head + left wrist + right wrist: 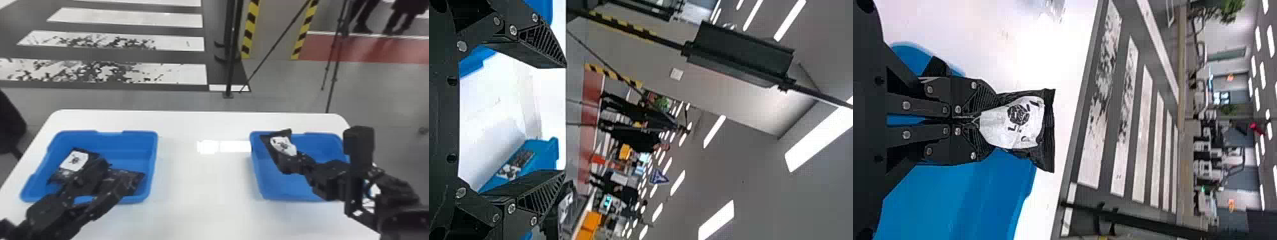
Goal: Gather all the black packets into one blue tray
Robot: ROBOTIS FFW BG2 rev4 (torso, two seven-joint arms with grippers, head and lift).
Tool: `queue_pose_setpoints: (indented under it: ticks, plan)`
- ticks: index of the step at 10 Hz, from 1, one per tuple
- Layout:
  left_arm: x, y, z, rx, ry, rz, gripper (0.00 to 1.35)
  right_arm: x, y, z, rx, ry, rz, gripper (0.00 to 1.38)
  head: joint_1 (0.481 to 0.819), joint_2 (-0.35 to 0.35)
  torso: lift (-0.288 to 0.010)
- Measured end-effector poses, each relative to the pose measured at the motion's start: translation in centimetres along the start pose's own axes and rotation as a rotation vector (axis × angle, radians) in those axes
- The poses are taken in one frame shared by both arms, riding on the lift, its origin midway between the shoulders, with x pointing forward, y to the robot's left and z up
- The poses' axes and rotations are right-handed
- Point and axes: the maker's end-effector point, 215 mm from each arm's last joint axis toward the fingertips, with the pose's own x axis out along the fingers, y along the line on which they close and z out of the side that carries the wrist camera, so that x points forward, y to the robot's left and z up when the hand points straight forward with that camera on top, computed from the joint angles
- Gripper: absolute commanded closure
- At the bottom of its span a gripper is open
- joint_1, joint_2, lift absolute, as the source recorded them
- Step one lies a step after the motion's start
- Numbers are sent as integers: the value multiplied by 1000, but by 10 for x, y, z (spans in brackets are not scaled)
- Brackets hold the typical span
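Head view: left tray [153, 159], holding a black packet, white-labelled [75, 160], and another black packet [138, 176] to its right; left gripper [113, 176] over them. Right tray [259, 174]; right gripper [289, 162] above, a held packet [283, 145] near its far left corner.

Left wrist view: left gripper, fingers spread wide.

Right wrist view: right gripper, fingers pinching the held packet, white label showing.

left tray [127, 145]: blue, open top, two packets inside
labelled packet [75, 160]: black, white label up, slanted, left side of left tray
dark packet [135, 178]: glossy, crinkled, near-right part of left tray, partly hidden
right tray [276, 191]: blue, open top
held packet [283, 145]: black, white label, pinched at one end, creased, tilted, by right tray's far-left corner, rim contact unclear
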Motion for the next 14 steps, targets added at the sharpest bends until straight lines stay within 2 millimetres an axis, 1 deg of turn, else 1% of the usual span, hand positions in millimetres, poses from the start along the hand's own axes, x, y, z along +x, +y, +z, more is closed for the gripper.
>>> queue_pose_setpoints:
  ticks: [1,2,3,4,5,7,8,10,11,12,13,14]
  plan:
    - [18,-3,0,-18,42,-51,335,6,38,10,-11,-21,81,1286,695,-20,-110]
    - [34,1,0,-16,89,-73,348,10,67,17,-17,-34,144,1286,695,16,-110]
    - [51,1,0,-28,107,-96,355,11,90,23,-23,-47,196,1286,695,35,-110]
    - [69,-6,1,-74,98,-135,355,9,111,31,-31,-61,243,1286,695,42,-110]
    - [88,-18,-1,-146,81,-187,355,6,130,39,-45,-78,282,1286,695,40,-110]
    - [124,-52,-3,-291,48,-303,355,0,161,54,-67,-108,346,1286,695,12,-110]
    - [136,-62,0,-305,40,-336,355,-1,171,58,-68,-116,371,1286,695,4,-110]
    - [154,-78,2,-336,33,-387,358,-4,187,63,-74,-127,406,1286,695,-6,-110]
    - [160,-83,-3,-354,43,-398,475,-6,193,65,-78,-133,419,1286,695,-11,-110]
    - [166,-84,-9,-363,49,-402,869,-7,198,68,-82,-137,428,1286,695,-15,-110]
    - [172,-84,-9,-360,26,-403,1225,-7,202,68,-84,-138,436,1286,695,-15,-110]
    - [177,-80,-3,-346,-21,-387,1205,-8,205,68,-86,-138,443,1286,695,-14,-110]
